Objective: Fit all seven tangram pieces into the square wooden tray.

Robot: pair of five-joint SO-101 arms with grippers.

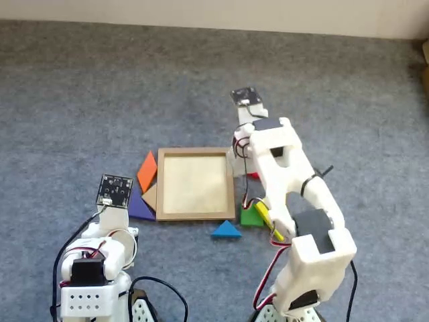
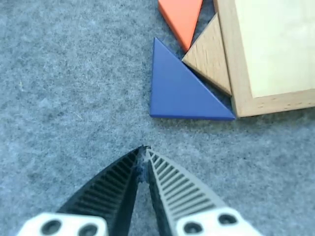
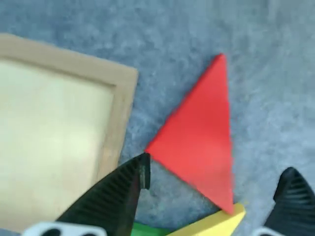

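We see the square wooden tray point(image 1: 195, 152) lying about mid-way across the grey carpet point(image 1: 80, 100), well back from the carpet's far edge, with its pale floor bare. All seven pieces lie out on the carpet around it.

Three crowd the side of the tray that faces the left arm point(image 1: 100, 258). The plain wooden triangle point(image 2: 210, 55) rests with one side against the rim. The dark blue triangle point(image 2: 179, 87) lies along the wooden one's outer edge, one corner touching the tray's near corner. The orange parallelogram point(image 2: 181, 17) sits farther back, its tip pointing into the gap between those two.

The left gripper point(image 2: 143, 155) is just short of the dark blue triangle. Its ribbed jaws are pressed together with nothing between them, tips low over the carpet.

Along the tray's near side, toward the right arm point(image 1: 295, 181), the light blue triangle point(image 1: 226, 230) lies just off the rim. The green piece point(image 1: 249, 216) sits beside that near corner, partly under the arm.

The red triangle point(image 3: 199, 132) lies just beside the rim on the right arm's side. The yellow piece point(image 3: 216, 223) touches one of its corners, and green shows next to the yellow.

The right gripper point(image 3: 216, 169) is spread wide and grasps nothing. One finger is at the red triangle's corner nearest the rim, and the other is beyond its far edge. We cannot tell whether either finger touches it.
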